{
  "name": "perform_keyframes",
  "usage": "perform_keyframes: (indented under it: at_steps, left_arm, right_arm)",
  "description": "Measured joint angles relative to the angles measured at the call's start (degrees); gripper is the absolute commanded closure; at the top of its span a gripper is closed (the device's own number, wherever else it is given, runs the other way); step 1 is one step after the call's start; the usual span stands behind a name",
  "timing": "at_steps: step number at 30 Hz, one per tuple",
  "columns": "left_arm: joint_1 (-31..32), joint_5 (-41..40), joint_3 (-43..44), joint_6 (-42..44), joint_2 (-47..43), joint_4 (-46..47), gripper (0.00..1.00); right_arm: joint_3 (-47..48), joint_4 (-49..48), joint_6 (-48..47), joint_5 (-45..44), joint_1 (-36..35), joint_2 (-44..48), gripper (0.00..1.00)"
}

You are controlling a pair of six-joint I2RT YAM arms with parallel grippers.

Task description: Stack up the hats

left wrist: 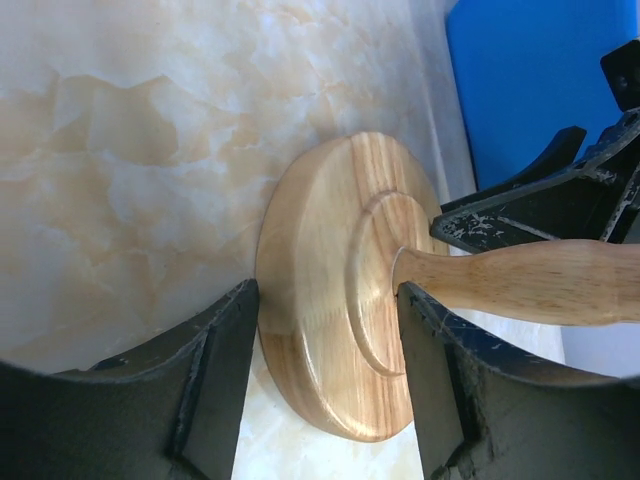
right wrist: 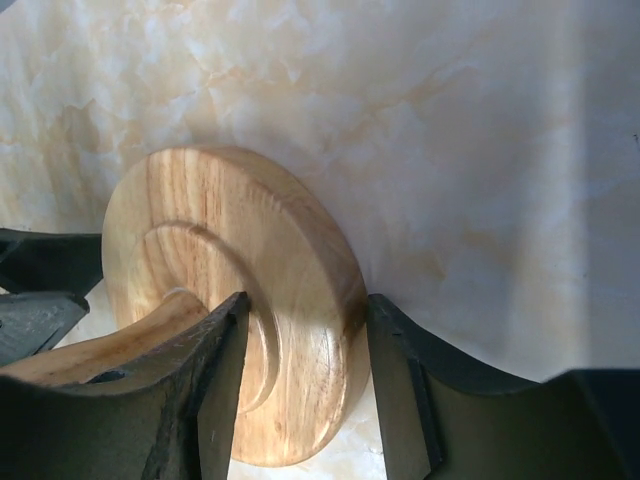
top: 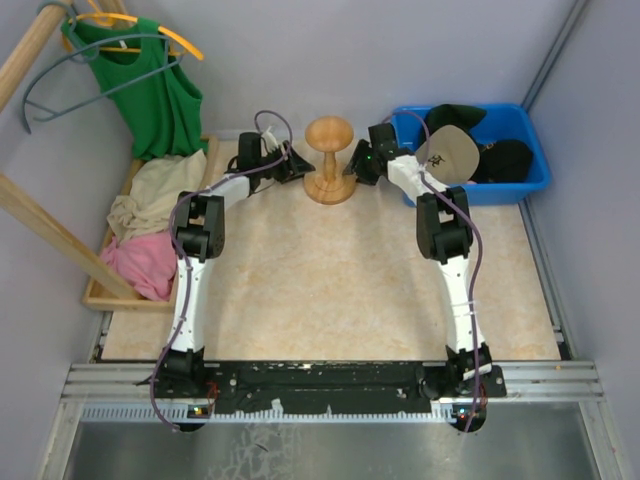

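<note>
While the hats lie heaped in a blue plastic bin (top: 532, 186) at the far right corner of the marble-patterned table (top: 330, 300), both arms reach to a turned wooden hat stand (top: 329, 160) with a round base and knob top, standing upright at the middle of the far edge. A tan fabric baseball cap (top: 450, 150) rests on top of the pile with its brim tilted toward the stand, a dark cap (top: 456, 116) sits behind it against the bin's far wall, and a black cap (top: 506, 158) lies to its right; no hat is on the stand. The left hand (left wrist: 328, 290) comes at the stand's base from the left side with its jaws moderately apart, one black finger against the rim of the disc and the other beside the foot of the stem. The right hand (right wrist: 305, 300) meets the base from the opposite side, its jaws set somewhat narrower across the rim of the disc. Whether either hand is actually clamping the wood cannot be told. Along the left edge a shallow wooden tray (top: 95, 295) holds a crumpled cream cloth (top: 150, 195) and a pink cloth (top: 140, 262), and a green sleeveless top (top: 155, 90) hangs on a hanger above the far left corner.
</note>
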State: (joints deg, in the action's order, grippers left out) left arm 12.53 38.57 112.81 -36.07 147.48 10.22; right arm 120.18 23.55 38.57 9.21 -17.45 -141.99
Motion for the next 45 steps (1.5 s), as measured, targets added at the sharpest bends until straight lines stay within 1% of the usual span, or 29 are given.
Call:
perform_keyframes:
  at_steps: [2, 6, 9, 12, 15, 18, 26, 32, 36, 39, 45]
  left_arm:
    - [-0.1, 0.0, 0.0, 0.0, 0.1, 0.0, 0.39]
    - [-0.3, 0.2, 0.0, 0.1, 0.3, 0.0, 0.39]
    - [-0.4, 0.2, -1.4, 0.2, -0.2, 0.9, 0.39]
    - [-0.5, 0.1, -7.0, 1.0, -3.4, 2.5, 0.39]
    - [-0.4, -0.1, -14.5, 2.1, -8.2, 3.1, 0.39]
    - [0.0, -0.3, -21.2, 3.5, -12.7, 2.9, 0.39]
    - [1.8, -0.4, -28.5, 8.4, -19.6, -5.2, 0.4]
    - [3.6, -0.9, -43.1, 9.3, -29.9, -6.8, 0.4]
    - [5.0, -1.2, -51.6, 9.0, -35.9, -6.9, 0.4]
    - [5.9, -1.7, -55.7, 8.7, -39.0, -6.8, 0.4]
    - [6.3, -2.6, -56.9, 8.5, -40.3, -7.1, 0.39]
  right_arm:
    - [0.0, -0.2, -0.3, 0.8, 0.1, -0.1, 0.53]
    - [-0.3, -0.5, -1.2, 1.9, 0.0, -0.1, 0.53]
    - [-3.1, -2.9, -1.7, 2.7, 0.0, 1.0, 0.53]
    - [-8.2, -5.7, -1.9, 3.6, -0.4, 3.5, 0.53]
    - [-14.8, -7.6, -2.1, 4.6, -1.2, 7.4, 0.53]
    - [-23.1, -9.6, -2.1, 5.6, -2.2, 12.4, 0.53]
    - [-41.2, -11.3, -2.0, 7.8, -5.0, 24.2, 0.52]
    - [-52.9, -12.2, -2.1, 9.6, -6.4, 32.3, 0.52]
    - [-58.4, -12.6, -2.0, 10.0, -6.6, 36.4, 0.51]
    - [-60.7, -13.1, -1.9, 9.9, -6.8, 38.2, 0.51]
    - [-62.8, -14.2, -1.4, 9.7, -6.8, 39.8, 0.5]
